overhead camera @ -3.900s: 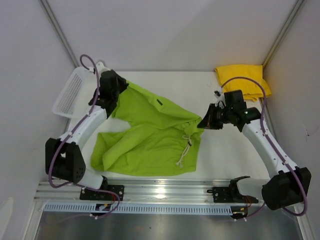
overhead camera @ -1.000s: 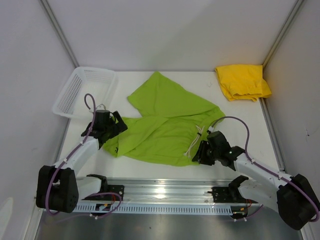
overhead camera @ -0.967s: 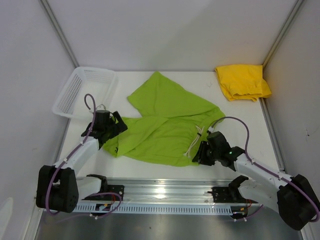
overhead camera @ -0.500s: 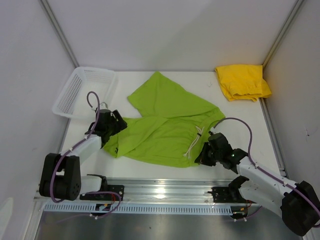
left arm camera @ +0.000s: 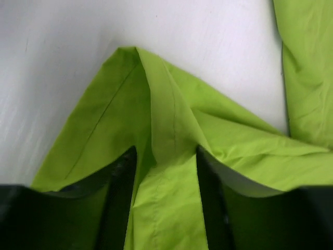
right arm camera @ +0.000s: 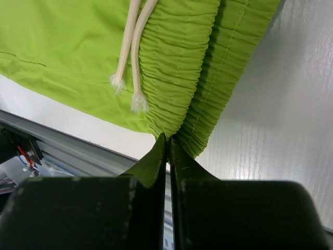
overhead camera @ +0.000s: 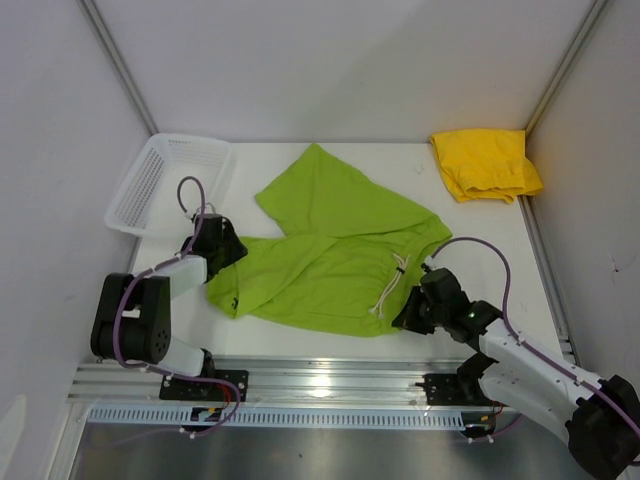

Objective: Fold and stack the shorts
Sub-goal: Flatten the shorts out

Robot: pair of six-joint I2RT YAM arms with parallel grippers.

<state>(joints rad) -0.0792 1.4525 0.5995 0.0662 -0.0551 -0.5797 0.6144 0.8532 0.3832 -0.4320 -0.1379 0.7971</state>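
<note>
The lime green shorts lie spread in the middle of the table, waistband to the right. My left gripper sits at the left leg's corner. In the left wrist view its jaws stand partly apart, with a raised fold of green cloth running between them. My right gripper is at the waistband's near end. In the right wrist view it is shut on the gathered elastic edge, beside the white drawstring. The yellow shorts lie folded at the back right corner.
A white mesh basket stands at the back left, just behind the left gripper. The metal rail runs along the near edge, close under the right gripper. White walls enclose the table on three sides.
The left jaws have narrowed around the leg corner's fold. The right jaws have shut on the waistband, and the right arm has shifted slightly toward the near edge.
</note>
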